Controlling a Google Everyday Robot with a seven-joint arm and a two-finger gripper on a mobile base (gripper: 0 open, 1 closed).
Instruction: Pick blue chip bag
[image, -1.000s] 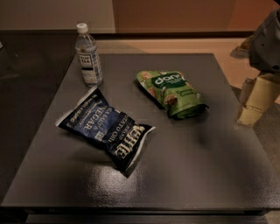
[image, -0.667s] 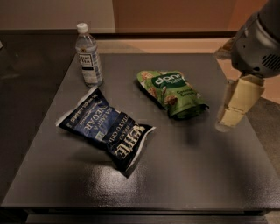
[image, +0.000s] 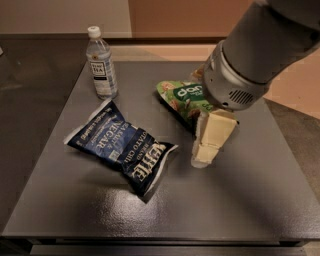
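Observation:
The blue chip bag lies flat on the dark table, left of centre, crinkled navy and black foil with white lettering. My gripper hangs from the grey arm coming in from the upper right. Its cream-coloured fingers point down just right of the bag's right end, above the table and apart from the bag. The arm covers part of the green snack pouch behind the gripper.
A clear water bottle with a white cap stands upright at the table's back left. The green pouch lies at the back centre. The table's edges run along the left, right and front, with floor beyond.
The arm has swung in from the right edge toward the table's centre. The gripper now hangs over the table next to the blue chip bag. The bags and bottle have not moved.

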